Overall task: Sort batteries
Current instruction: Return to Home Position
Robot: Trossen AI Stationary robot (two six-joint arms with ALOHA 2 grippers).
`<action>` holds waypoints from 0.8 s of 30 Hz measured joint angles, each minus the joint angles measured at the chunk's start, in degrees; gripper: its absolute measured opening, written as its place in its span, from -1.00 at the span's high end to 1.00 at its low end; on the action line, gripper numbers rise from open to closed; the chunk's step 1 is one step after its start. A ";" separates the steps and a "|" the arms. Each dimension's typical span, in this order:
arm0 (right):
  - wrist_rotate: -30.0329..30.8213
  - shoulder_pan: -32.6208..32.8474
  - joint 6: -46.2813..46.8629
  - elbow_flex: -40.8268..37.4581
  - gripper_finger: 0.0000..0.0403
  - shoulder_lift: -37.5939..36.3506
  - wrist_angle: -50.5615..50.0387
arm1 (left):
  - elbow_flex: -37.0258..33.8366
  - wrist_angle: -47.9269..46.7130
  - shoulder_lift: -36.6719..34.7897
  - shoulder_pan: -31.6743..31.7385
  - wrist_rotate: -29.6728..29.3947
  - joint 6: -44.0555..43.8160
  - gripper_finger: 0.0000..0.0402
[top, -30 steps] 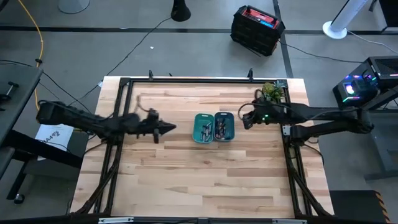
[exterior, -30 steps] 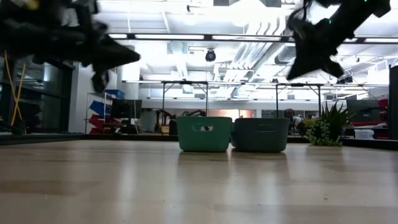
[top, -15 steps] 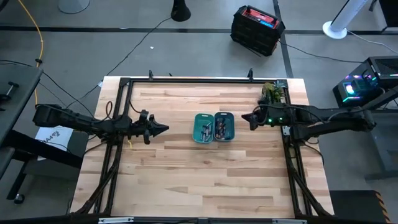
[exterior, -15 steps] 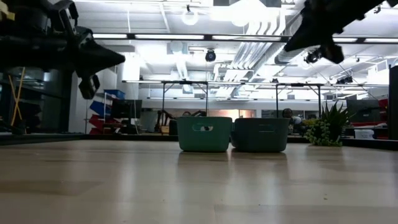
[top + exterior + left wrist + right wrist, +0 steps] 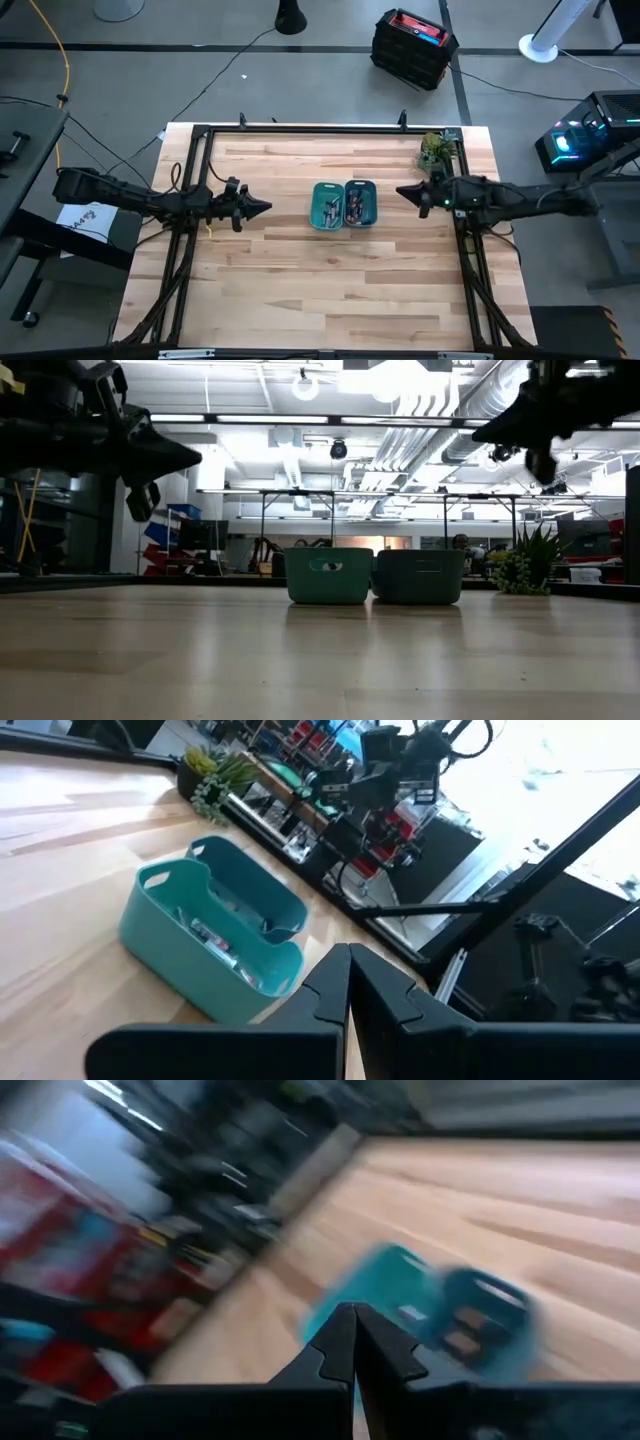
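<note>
Left claw: fingers pressed together, nothing held. Hung above table, tip aimed at bins, well apart from them on their left side.

Right claw: fingers together too, nothing held. Raised over table near bins' right side, tip pointed toward them.

Batteries: lay inside two bins at table centre, some in greener bin, others in bluer bin. Bins stood side by side, walls touching.

Small plant: sat at table's far right corner, beyond right arm.
</note>
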 joint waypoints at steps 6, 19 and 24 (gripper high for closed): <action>-8.09 -2.16 -8.84 -20.42 1.00 -3.23 45.91 | 0.03 -3.26 -3.50 0.00 -0.03 0.04 1.00; -13.18 -2.06 -23.94 -20.34 1.00 -3.24 41.47 | 0.00 -16.35 -27.31 0.00 -0.07 0.98 1.00; -13.16 -2.06 -23.98 -20.36 1.00 -3.22 36.62 | -0.01 -19.66 -33.02 0.00 -0.07 1.00 1.00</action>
